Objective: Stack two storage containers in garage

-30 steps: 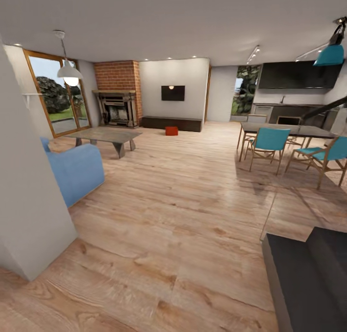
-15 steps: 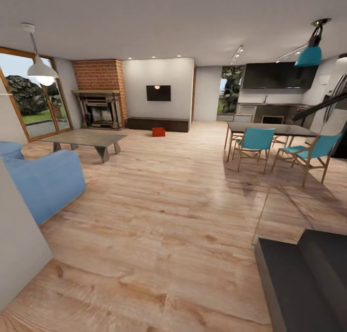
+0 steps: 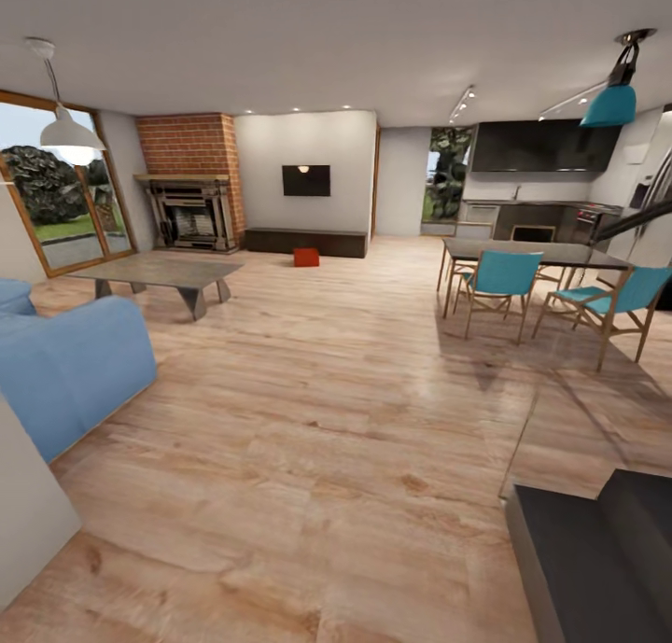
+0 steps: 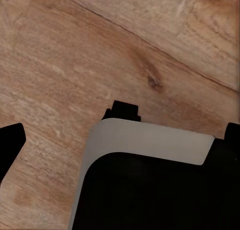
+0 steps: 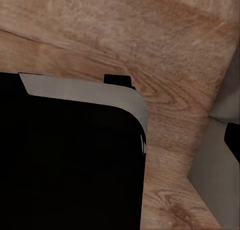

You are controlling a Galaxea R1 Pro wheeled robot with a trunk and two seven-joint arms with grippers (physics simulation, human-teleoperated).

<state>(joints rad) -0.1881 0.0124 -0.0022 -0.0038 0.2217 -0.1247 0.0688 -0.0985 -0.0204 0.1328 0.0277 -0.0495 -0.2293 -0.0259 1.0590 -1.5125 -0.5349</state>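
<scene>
Gripper state cannot be determined for either arm: the left wrist view shows dark finger parts (image 4: 11, 140) at the frame edges over wood planks and the robot's own dark, pale-edged body, and the right wrist view shows a dark finger part (image 5: 233, 137) likewise; nothing appears between the fingers in either view.

Nearest in the head view lies the light wood plank floor (image 3: 308, 456), with a dark block (image 3: 597, 559) at lower right and a blue sofa (image 3: 70, 363) at left. Further out stand a low coffee table (image 3: 159, 272) on the left and a dining table with teal chairs (image 3: 504, 274) on the right.

One orange-red storage container (image 3: 306, 257) sits on the planks at the far wall, just in front of a low dark TV bench (image 3: 308, 242), below the wall TV (image 3: 306, 180) and right of the brick fireplace (image 3: 191, 190). Whether it is one bin or two together cannot be resolved.

Key relation: the container lies well ahead, slightly left of centre, so neither arm is clearly nearer. A base approach across open floor appears required first.
</scene>
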